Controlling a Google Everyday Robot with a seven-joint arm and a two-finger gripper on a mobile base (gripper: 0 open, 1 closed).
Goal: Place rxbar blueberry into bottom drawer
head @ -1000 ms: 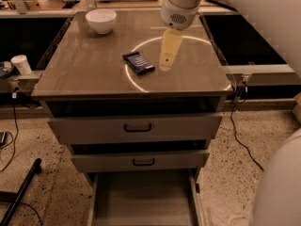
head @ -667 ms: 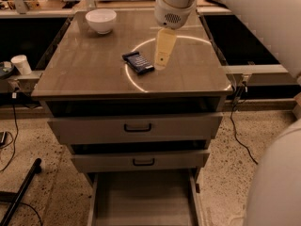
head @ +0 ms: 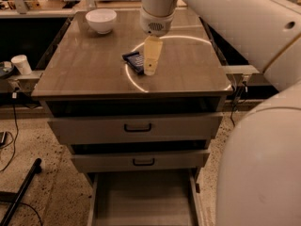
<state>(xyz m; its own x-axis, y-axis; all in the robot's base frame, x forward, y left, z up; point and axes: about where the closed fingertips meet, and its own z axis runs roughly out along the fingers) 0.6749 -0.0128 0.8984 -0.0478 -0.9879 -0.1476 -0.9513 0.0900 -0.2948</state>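
The rxbar blueberry [head: 134, 61], a flat dark navy bar, lies on the cabinet top near its middle. My gripper [head: 149, 68] hangs from the white arm, pointing down, just to the right of the bar and partly over its right end. The bottom drawer [head: 143, 199] stands pulled out at the base of the cabinet, its flat floor bare.
A white bowl [head: 101, 20] sits at the back left of the cabinet top [head: 84, 69]. Two upper drawers with black handles [head: 138, 127] are slightly ajar. A white cup [head: 21, 64] stands on a ledge to the left. My white arm fills the right side.
The gripper has moved left and down toward the bar, now overlapping its right end. The bar has not moved.
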